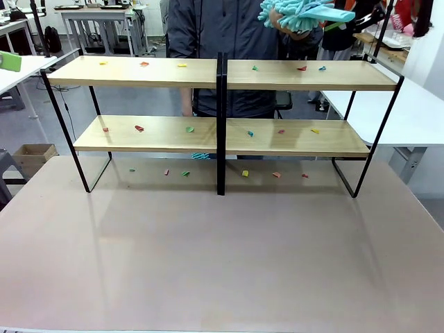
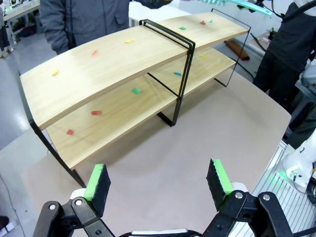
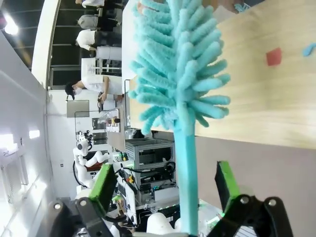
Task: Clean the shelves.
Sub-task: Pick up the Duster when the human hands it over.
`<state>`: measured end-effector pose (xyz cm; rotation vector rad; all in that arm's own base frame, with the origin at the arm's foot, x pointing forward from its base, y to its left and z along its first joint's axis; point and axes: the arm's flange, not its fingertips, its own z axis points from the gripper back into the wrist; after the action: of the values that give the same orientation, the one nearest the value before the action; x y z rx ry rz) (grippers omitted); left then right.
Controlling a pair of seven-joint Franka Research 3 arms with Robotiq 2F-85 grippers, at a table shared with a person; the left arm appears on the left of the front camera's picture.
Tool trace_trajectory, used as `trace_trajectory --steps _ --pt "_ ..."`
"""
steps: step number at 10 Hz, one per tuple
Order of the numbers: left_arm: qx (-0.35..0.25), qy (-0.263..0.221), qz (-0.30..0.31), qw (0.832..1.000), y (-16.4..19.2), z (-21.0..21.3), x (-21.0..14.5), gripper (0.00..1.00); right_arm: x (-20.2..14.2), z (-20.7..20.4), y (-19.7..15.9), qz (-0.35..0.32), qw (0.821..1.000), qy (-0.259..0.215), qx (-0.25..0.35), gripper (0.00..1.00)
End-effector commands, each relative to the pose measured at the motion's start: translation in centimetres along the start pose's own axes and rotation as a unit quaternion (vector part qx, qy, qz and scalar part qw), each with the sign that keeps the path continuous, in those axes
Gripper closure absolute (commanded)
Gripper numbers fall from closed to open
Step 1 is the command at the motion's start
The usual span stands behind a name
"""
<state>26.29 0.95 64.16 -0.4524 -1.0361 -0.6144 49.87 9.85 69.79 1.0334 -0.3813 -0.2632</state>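
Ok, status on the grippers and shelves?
Left gripper open, empty. Right gripper open around duster handle, not clamped. Shelves littered with coloured scraps. Person's hand at duster head.

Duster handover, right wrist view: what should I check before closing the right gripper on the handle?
1. Right gripper open: ok.
2. Duster handle between its pads: ok, gaps either side.
3. Person's hand holding the duster's head: ok.
4. How far along the handle the pads sit: cannot tell.
5. Left gripper open, over bare table, apart from the shelves: ok.
6. Shelves free of scraps: not ok, coloured scraps on both tiers.
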Motion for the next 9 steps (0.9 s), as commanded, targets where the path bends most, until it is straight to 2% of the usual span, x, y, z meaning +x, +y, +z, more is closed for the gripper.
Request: trace_trajectory --steps 1,2,3,4,5,7,8,9 --pt "-0.005 -0.003 -0.004 1.0 0.07 0.02 -0.03 0.0 0.22 0.19 0.1 0.001 1.0 -0.004 0.014 0.0" --pt "-0.005 -0.003 -0.004 1.0 0.07 0.02 -0.03 0.0 0.11 0.27 -0.07 0.007 1.0 0.005 0.009 0.19" --pt "-0.005 -0.003 -0.004 1.0 0.07 0.02 -0.03 0.0 -0.01 0.41 -0.17 -0.001 1.0 0.018 0.007 0.56" --pt "-0.005 -0.003 -0.004 1.0 0.07 0.02 -0.03 0.0 -0.08 0.48 -0.33 0.002 1.0 0.023 0.004 0.75" --pt "-0.005 -0.003 -0.004 1.0 0.07 0.02 -0.03 0.0 -0.14 0.52 -0.47 0.005 1.0 0.024 0.004 1.0" --pt "-0.005 -0.003 -0.004 1.0 0.07 0.02 -0.03 0.0 -0.23 0.67 -0.63 0.007 1.0 0.025 0.001 1.0" --pt "-0.005 -0.003 -0.004 1.0 0.07 0.02 -0.03 0.0 -0.32 0.7 -0.68 0.01 1.0 0.028 -0.001 0.94" --pt "-0.005 -0.003 -0.004 1.0 0.07 0.02 -0.03 0.0 -0.41 0.7 -0.75 0.012 1.0 0.028 -0.002 1.0"
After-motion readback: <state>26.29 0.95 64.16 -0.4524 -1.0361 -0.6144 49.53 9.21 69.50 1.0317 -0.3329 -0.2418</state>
